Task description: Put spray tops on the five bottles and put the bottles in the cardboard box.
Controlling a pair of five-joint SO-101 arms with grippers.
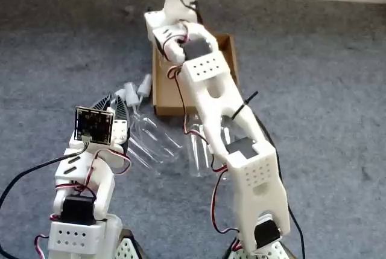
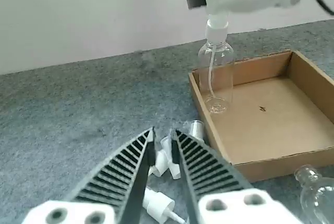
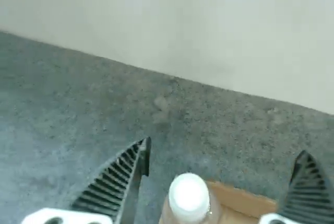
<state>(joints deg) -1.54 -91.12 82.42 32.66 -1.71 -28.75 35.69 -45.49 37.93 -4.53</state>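
1 capped bottle (image 2: 215, 72) is standing in a corner of the box (image 2: 271, 125), with the right end effector (image 3: 225, 150) spread wide around its top, so that drop looks done. The left end effector (image 2: 163, 131), barely apart and empty, hangs over loose tops (image 2: 168, 162) beside the box. Next it probably needs to pinch 1.

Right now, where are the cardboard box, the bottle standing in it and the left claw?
cardboard box (image 2: 276, 130): left wrist view, bare floor.
bottle (image 2: 215, 72): left wrist view, clear body.
left claw (image 2: 163, 132): left wrist view, midway between fingertips.
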